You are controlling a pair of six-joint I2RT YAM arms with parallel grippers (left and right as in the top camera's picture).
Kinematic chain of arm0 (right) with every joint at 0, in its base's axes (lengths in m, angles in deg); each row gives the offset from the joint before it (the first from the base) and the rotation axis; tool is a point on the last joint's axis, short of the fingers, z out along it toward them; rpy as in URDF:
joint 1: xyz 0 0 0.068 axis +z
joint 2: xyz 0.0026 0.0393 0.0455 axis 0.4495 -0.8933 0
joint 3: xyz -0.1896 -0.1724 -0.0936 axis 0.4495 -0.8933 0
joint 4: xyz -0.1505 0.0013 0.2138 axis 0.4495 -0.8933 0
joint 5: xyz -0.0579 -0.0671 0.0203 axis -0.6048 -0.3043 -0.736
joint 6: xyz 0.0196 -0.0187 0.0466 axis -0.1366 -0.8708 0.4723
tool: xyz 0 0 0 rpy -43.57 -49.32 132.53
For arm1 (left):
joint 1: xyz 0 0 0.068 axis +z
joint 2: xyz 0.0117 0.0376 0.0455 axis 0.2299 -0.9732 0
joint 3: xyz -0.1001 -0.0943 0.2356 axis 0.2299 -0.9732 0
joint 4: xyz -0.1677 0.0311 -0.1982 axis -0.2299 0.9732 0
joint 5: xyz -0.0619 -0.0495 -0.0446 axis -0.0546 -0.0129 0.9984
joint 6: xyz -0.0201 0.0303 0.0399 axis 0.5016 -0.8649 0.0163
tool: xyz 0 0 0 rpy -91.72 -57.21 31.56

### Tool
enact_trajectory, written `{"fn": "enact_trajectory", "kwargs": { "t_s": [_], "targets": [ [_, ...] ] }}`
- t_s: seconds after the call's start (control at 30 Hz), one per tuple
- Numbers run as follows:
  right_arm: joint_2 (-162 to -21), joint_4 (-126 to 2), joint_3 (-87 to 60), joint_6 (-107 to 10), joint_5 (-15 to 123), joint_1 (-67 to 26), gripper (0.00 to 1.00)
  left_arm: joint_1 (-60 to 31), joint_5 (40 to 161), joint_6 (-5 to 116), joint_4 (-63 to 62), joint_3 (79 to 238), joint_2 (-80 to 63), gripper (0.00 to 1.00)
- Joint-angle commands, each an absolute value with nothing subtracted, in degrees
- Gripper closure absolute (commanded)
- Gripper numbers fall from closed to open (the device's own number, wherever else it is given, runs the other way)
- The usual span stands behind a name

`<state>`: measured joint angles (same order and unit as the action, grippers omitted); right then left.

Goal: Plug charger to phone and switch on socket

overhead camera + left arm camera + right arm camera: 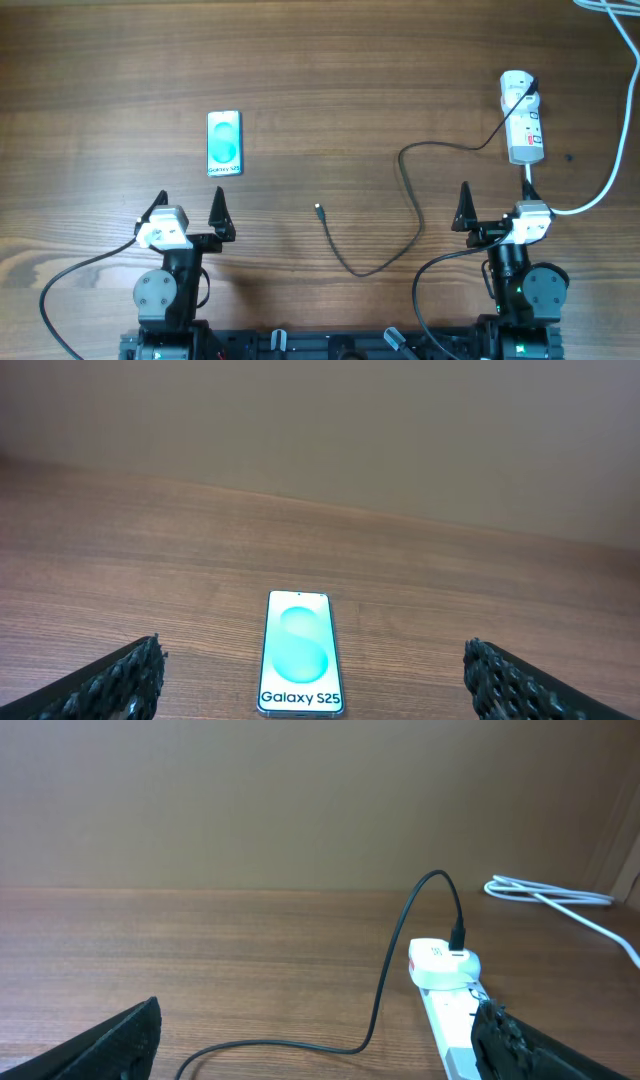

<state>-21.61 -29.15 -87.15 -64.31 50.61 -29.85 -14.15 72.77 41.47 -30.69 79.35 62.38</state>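
**Ana:** Where does everything lie?

**Ben:** On the brown wooden table [300,60], the small teal-screened white-bordered phone [224,144] lies flat at left, just beyond the left gripper [189,205]. The white oblong power-strip socket [522,118] sits far right, beyond the right gripper [497,205]. The thin black charger cable [417,225] snakes from it to a small plug tip [318,210] near the centre. Both grippers' jaws are spread and hold nothing.

**Ana:** What might go wrong?

**Ben:** The tip is tiny and could twist in a pinch. The light phone may slide when pushed. A tug could drag the socket.

**Ana:** Do the views differ?

**Ben:** Only the overhead view shows the tip. The left wrist view reads "Galaxy S25" on the phone's near edge. The right wrist view shows the cable arching up from the socket.
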Motion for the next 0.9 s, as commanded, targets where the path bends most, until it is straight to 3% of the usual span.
{"fn": "enact_trajectory", "kwargs": {
  "t_s": [0.0, 0.87],
  "targets": [
    [-21.2, -29.0, -87.2, -63.7, 49.8, -29.6, 0.0, -14.5, 72.4, 40.6, -30.6, 79.1, 62.8, 0.0],
    [-21.2, -29.0, -87.2, -63.7, 49.8, -29.6, 0.0, -14.5, 72.4, 40.6, -30.6, 79.1, 62.8, 0.0]
  ]
}}
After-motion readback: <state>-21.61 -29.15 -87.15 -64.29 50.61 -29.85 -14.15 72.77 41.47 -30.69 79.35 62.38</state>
